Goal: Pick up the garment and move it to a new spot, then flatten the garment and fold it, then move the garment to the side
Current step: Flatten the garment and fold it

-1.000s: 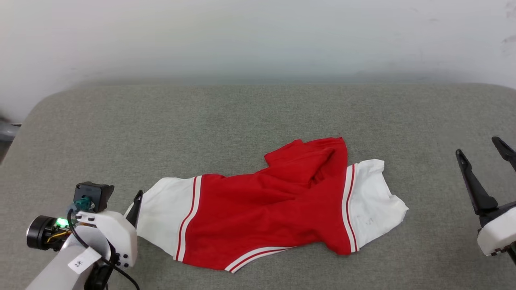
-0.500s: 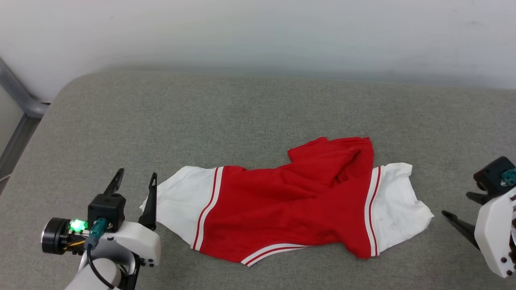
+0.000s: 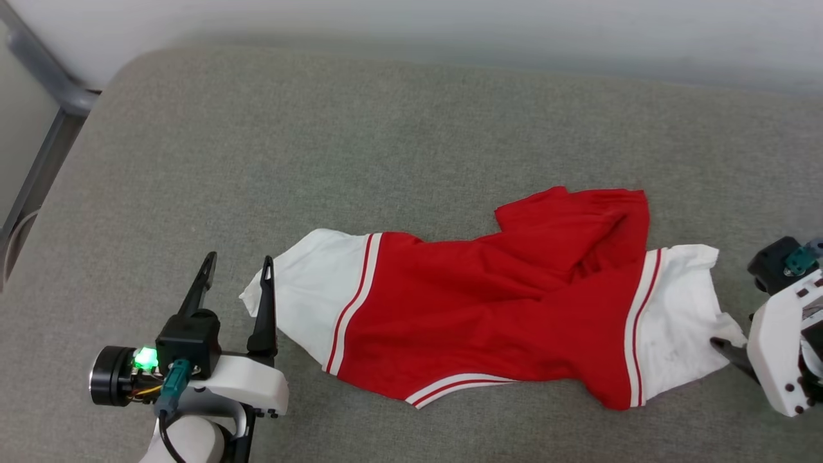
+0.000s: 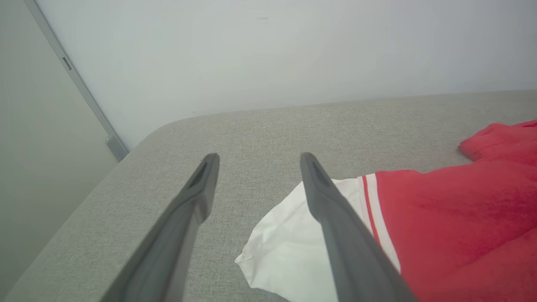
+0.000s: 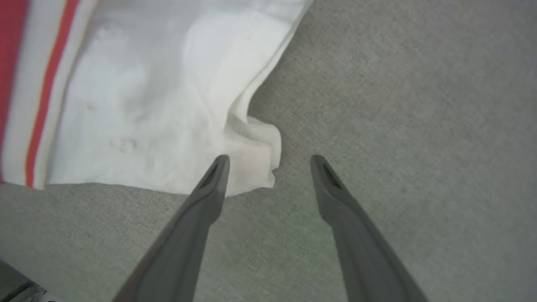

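The garment (image 3: 488, 308) lies spread sideways on the grey cushion, a red body with a white sleeve at each end and red-white striped trim; its upper right part is folded over itself. My left gripper (image 3: 236, 270) stands open just left of the left sleeve (image 4: 285, 247), its right finger beside the sleeve's edge. At the right edge my right gripper (image 5: 268, 161) is open and hovers over the corner of the right sleeve (image 5: 147, 105); one dark fingertip (image 3: 723, 347) reaches that sleeve's edge in the head view. No lettering shows.
A grey cushioned surface (image 3: 321, 148) carries everything, rounded at its far left corner. A pale wall (image 4: 272, 50) runs behind it, and a grey metal frame (image 3: 45, 77) stands beyond the left edge.
The head camera has swung down and left, so the whole scene sits higher and further right. The left gripper turned its fingers up beside the left sleeve; the right gripper swung in to the right sleeve.
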Controlling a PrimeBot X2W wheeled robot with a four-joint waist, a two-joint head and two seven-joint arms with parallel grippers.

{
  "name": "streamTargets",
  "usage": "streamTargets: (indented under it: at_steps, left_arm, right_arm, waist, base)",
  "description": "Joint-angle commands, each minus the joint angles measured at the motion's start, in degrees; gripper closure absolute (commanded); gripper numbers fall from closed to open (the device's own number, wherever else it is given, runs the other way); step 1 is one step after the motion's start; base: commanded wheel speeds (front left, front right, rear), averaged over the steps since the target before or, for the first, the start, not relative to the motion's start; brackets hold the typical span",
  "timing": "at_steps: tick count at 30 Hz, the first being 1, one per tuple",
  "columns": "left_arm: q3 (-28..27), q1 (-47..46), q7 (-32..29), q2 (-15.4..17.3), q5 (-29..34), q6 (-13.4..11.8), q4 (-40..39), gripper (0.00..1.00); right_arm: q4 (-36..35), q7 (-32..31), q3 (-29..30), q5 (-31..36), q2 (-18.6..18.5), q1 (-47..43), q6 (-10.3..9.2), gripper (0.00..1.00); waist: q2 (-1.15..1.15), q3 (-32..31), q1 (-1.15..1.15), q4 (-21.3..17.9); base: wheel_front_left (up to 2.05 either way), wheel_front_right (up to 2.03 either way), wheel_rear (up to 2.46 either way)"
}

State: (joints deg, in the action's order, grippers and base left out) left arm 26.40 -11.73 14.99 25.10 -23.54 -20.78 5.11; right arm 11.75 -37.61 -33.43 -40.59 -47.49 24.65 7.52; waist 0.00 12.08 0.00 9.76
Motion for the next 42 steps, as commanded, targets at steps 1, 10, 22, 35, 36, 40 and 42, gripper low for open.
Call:
streamTargets:
  at_steps: [1, 10, 22, 35, 36, 40, 42]
  left_arm:
    - [-0.6, -0.2, 0.3, -0.5, 0.8, 0.4, 0.0, 0.00]
    - [-3.3, -1.0, 0.3, -2.1, 2.9, 2.0, 1.5, 0.00]
    - [-7.1, -0.9, 0.2, 0.1, 2.9, 5.2, 3.0, 0.00]
    - [-5.7, -9.4, -9.4, 8.0, 2.3, 12.8, 1.9, 0.00]
    - [-5.3, -10.3, -10.8, 8.5, 2.1, 13.7, 1.8, 0.00]
    - [-3.9, -12.0, -16.9, 10.0, 0.3, 17.2, 2.7, 0.00]
    - [-2.7, -12.8, -22.5, 10.8, -1.7, 19.8, 3.3, 0.00]
  right_arm:
    - [1.6, 1.0, -0.8, -0.6, 1.1, 1.2, -0.06, 0.00]
    - [8.1, 4.0, -10.3, -3.4, 3.4, -0.1, 0.05, 0.25]
    - [4.0, 18.5, -6.7, -5.8, -1.2, -1.4, -0.07, 1.00]
    - [-5.2, 19.2, 11.7, -5.8, -3.6, -20.5, -0.07, 1.00]
    - [-5.9, 18.7, 13.3, -5.4, -3.1, -21.9, -0.07, 1.00]
    - [-7.7, 17.2, 17.3, -3.9, -1.4, -25.5, -0.07, 1.00]
    - [-9.1, 16.1, 19.4, -2.8, -0.1, -27.2, -0.07, 1.00]
  waist:
    - [0.00, 1.4, 0.00, 1.0]
    - [0.00, 2.3, 0.00, 0.2]
    - [0.00, -2.6, 0.00, -3.6]
    - [0.00, -5.2, 0.00, -6.8]
    - [0.00, -5.3, 0.00, -7.0]
    - [0.00, -5.7, 0.00, -7.6]
    - [0.00, -5.8, 0.00, -7.9]
  base:
    - [0.00, 0.00, 0.00]
    - [0.00, 0.00, 0.00]
    - [0.00, 0.00, 0.00]
    - [0.00, 0.00, 0.00]
    - [0.00, 0.00, 0.00]
    - [0.00, 0.00, 0.00]
    - [0.00, 0.00, 0.00]
